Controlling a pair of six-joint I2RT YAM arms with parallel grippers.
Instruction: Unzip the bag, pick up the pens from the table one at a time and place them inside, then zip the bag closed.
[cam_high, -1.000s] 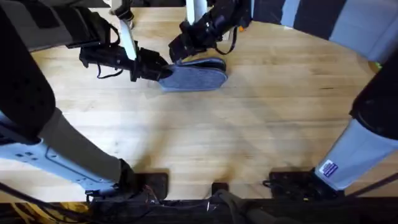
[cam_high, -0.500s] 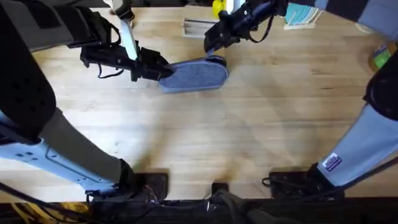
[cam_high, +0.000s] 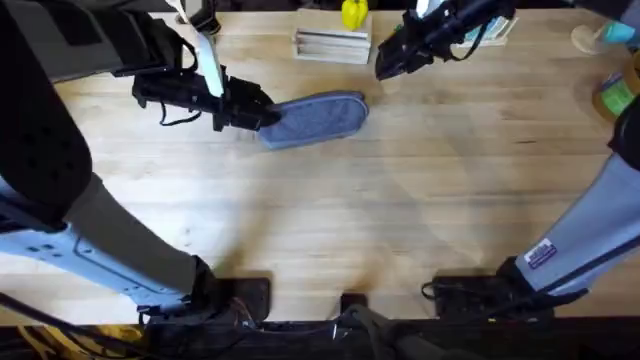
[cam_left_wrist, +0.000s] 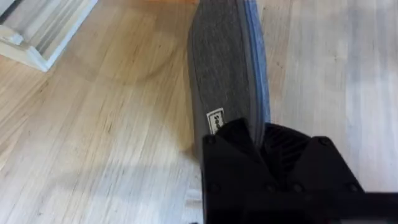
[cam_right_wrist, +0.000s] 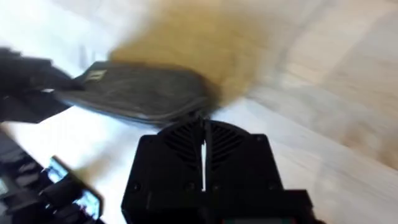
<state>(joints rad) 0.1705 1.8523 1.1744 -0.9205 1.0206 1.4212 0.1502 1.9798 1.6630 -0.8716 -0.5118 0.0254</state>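
Note:
The blue-grey bag (cam_high: 315, 118) is held up off the table (cam_high: 400, 220) at the back, left of centre. My left gripper (cam_high: 262, 115) is shut on its left end. In the left wrist view the black fingers pinch the bag (cam_left_wrist: 227, 81) just past its white label (cam_left_wrist: 216, 120). My right gripper (cam_high: 384, 66) hovers behind and to the right of the bag, apart from it, shut with nothing in it. In the right wrist view the right gripper (cam_right_wrist: 203, 127) shows closed fingers, with the bag (cam_right_wrist: 137, 93) beyond them. The pens are out of view.
A pale slatted tray (cam_high: 332, 45) and a yellow object (cam_high: 354, 13) stand at the back behind the bag. A teal box (cam_high: 482, 27) sits at the back right, and a green item (cam_high: 615, 97) at the right edge. Bare table stretches across the front.
My right gripper has drawn away from the bag's right end, moving right and toward the back. The left gripper and the bag have stayed put.

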